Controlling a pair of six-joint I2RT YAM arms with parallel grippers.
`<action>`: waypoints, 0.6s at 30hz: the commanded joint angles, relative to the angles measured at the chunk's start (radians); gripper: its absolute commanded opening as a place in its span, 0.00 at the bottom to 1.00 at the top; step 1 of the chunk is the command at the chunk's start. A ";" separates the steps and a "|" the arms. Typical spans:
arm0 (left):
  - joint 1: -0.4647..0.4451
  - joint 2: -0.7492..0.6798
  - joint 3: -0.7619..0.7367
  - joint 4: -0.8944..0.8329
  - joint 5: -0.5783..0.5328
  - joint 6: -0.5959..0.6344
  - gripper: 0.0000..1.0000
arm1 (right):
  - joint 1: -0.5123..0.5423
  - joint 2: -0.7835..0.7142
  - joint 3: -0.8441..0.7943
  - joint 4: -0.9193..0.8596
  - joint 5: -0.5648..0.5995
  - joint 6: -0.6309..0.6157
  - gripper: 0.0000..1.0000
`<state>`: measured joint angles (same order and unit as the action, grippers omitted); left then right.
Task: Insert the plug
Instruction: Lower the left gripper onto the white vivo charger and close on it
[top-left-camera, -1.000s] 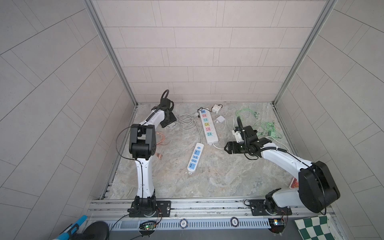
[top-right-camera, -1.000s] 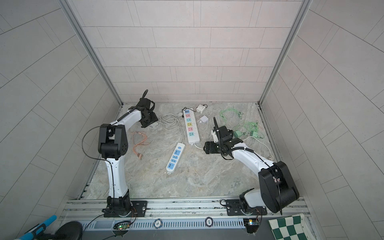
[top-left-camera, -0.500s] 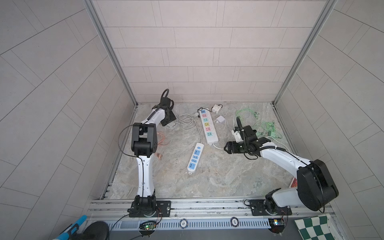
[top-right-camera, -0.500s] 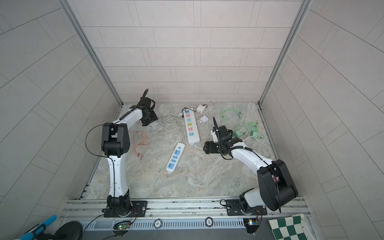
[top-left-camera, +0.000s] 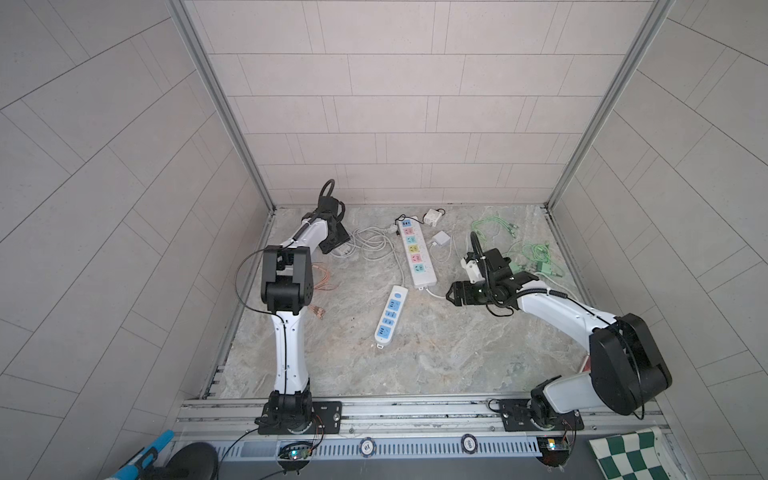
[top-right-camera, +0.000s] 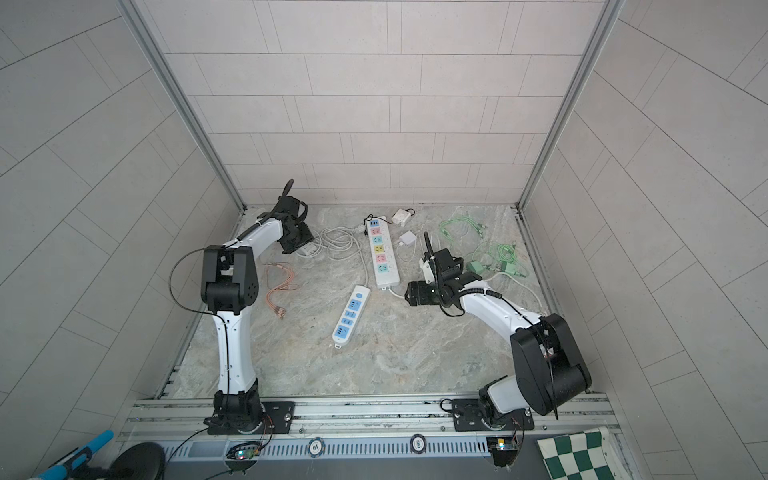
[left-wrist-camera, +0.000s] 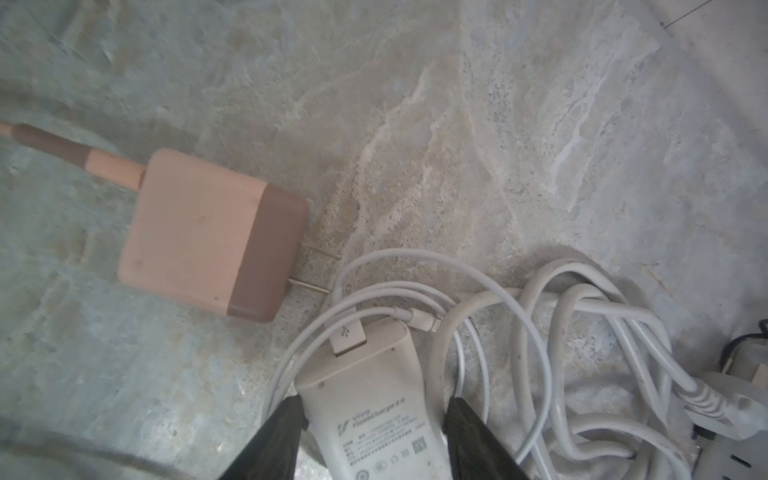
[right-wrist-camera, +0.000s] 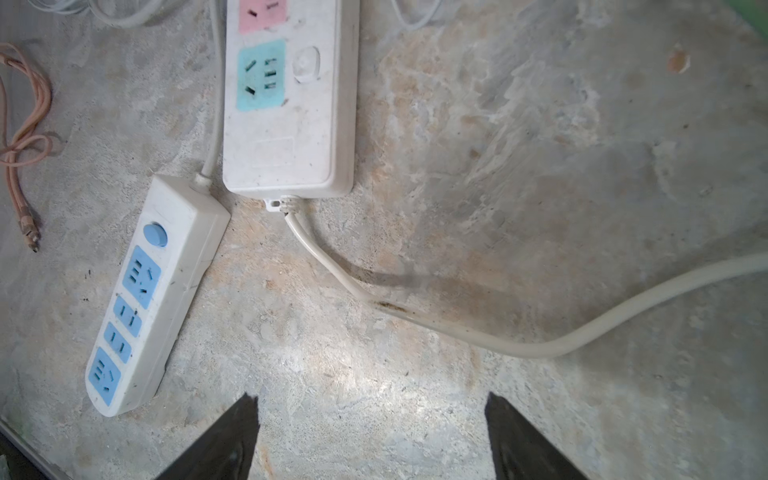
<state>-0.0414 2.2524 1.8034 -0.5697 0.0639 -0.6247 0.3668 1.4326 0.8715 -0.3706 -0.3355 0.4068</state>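
Marbled grey worktop (top-left-camera: 415, 365), tiled walls standing on three sides. Left gripper (left-wrist-camera: 372, 411) is working at the far left corner. Its jaws are sitting either side of the white charger (left-wrist-camera: 361, 374) and look to be pinching its body, though contact on one flank is hard to confirm from the wrist view. Charger is lying flat among coiled white cable (left-wrist-camera: 582, 332), with a USB lead plugged into its end; prongs are out of sight. Pink charger (left-wrist-camera: 208, 232) is lying just beside it, untouched.

Right gripper (right-wrist-camera: 370, 403) is hovering over bare worktop, jaws spread wide and holding nothing, near the cord end of the long strip (right-wrist-camera: 291, 124). Small blue-socket strip (right-wrist-camera: 149, 291) is lying just beside that one.

Judging progress: early. Plug is grasped at best, not lifted. Carrying it across to a strip, lining up the prongs and pressing home are all waiting to be done.
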 joint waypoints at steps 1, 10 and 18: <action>0.010 0.015 -0.026 -0.033 -0.007 0.006 0.59 | 0.010 0.013 0.019 -0.021 -0.007 -0.009 0.86; 0.011 0.068 0.030 -0.065 0.007 0.013 0.57 | 0.015 0.015 0.019 -0.020 -0.002 -0.007 0.86; 0.012 0.018 -0.047 -0.045 0.002 0.020 0.56 | 0.015 0.033 0.021 -0.019 -0.011 -0.011 0.86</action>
<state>-0.0376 2.2623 1.8164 -0.5774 0.0715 -0.6205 0.3752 1.4498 0.8734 -0.3706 -0.3378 0.4038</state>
